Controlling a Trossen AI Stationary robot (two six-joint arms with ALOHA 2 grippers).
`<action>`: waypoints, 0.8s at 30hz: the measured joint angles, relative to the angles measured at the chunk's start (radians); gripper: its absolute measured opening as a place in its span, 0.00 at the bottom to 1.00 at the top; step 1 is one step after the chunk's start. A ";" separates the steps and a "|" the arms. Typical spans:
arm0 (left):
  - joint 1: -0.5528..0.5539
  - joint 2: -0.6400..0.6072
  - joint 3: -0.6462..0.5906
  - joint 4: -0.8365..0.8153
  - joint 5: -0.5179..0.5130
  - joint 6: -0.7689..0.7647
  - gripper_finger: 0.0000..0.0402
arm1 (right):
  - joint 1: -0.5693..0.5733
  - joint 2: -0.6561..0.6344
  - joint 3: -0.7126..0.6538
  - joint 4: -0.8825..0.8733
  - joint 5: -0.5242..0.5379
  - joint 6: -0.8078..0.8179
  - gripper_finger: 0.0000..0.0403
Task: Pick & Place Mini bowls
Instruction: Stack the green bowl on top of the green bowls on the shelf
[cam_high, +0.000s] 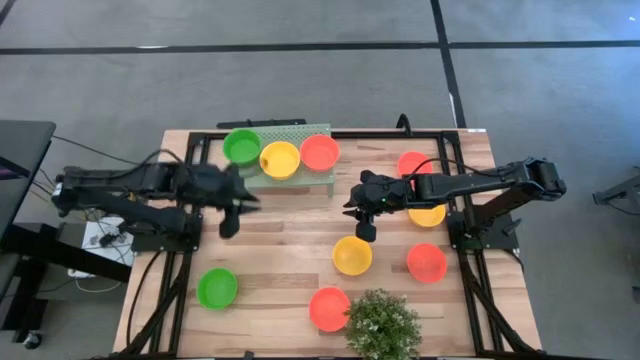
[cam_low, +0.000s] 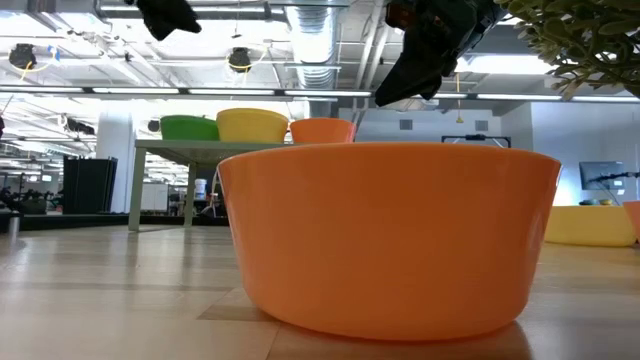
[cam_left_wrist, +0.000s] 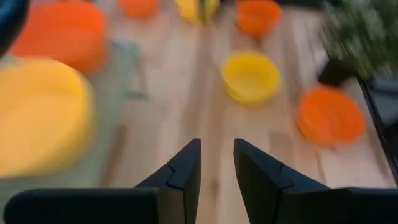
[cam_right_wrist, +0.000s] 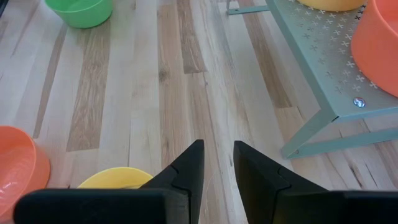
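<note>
Three mini bowls, green (cam_high: 241, 146), yellow (cam_high: 279, 159) and red-orange (cam_high: 320, 152), sit on the pale green perforated stand (cam_high: 300, 180). More bowls rest on the table: yellow (cam_high: 352, 255), red-orange (cam_high: 427, 262), red-orange (cam_high: 330, 308), green (cam_high: 217, 288), red-orange (cam_high: 412, 163), and a yellow one (cam_high: 428, 215) partly under my right arm. My left gripper (cam_high: 232, 218) hangs empty above bare wood by the stand's near left corner, its fingers (cam_left_wrist: 186, 165) nearly together. My right gripper (cam_high: 366, 232) hangs empty above the yellow bowl's (cam_right_wrist: 115, 177) far side, its fingers (cam_right_wrist: 186, 165) nearly together.
A bushy potted plant (cam_high: 382, 325) stands at the near edge beside the red-orange bowl, which fills the low view (cam_low: 390, 240). Black frame rails run along the table's left and right sides. Bare wood lies between the two grippers.
</note>
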 joint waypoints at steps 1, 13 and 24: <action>-0.036 0.009 -0.016 -0.003 0.000 -0.006 0.24 | 0.000 0.000 0.000 0.000 0.000 0.000 0.20; -0.335 0.059 -0.185 -0.002 0.021 -0.049 0.24 | 0.000 0.000 0.000 0.001 0.000 0.000 0.20; -0.386 0.059 -0.411 -0.001 0.121 -0.242 0.24 | 0.000 0.000 0.000 0.001 0.000 0.000 0.20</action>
